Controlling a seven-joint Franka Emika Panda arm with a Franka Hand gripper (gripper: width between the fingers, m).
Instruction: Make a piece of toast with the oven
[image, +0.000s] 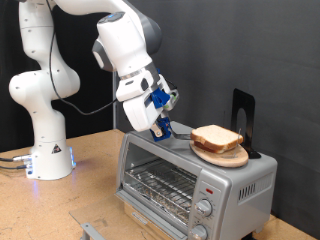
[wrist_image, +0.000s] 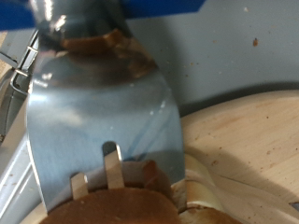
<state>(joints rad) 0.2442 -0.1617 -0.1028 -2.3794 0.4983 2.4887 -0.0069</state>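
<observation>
The square slice of pale tan bread with a dark brown crust (image: 216, 137) lies on a round wooden plate (image: 226, 157). It looks like the top of a small pile of bread, but I cannot count the slices. The plate sits on the flat top of the boxy silver metal toaster oven (image: 190, 182), at the exterior view's right end.

I think the bread is light and soft. It would bend or crumble if squeezed hard. The crust edge looks like the firmest place to take hold, or a flat tool could slide under it.

The oven stands on the wooden bench (image: 60, 205). A wire rack (image: 158, 186) shows inside the oven. There is no bread on the part I can see. Round knobs (image: 204, 209) sit at its right end.

The robot's gripper (image: 163, 128) hangs low over the oven top, just beside the plate. In the wrist view a shiny metal spatula blade (wrist_image: 103, 112) reaches to the bread's crust. The jaws seem clenched on its handle, but I cannot tell for sure.
</observation>
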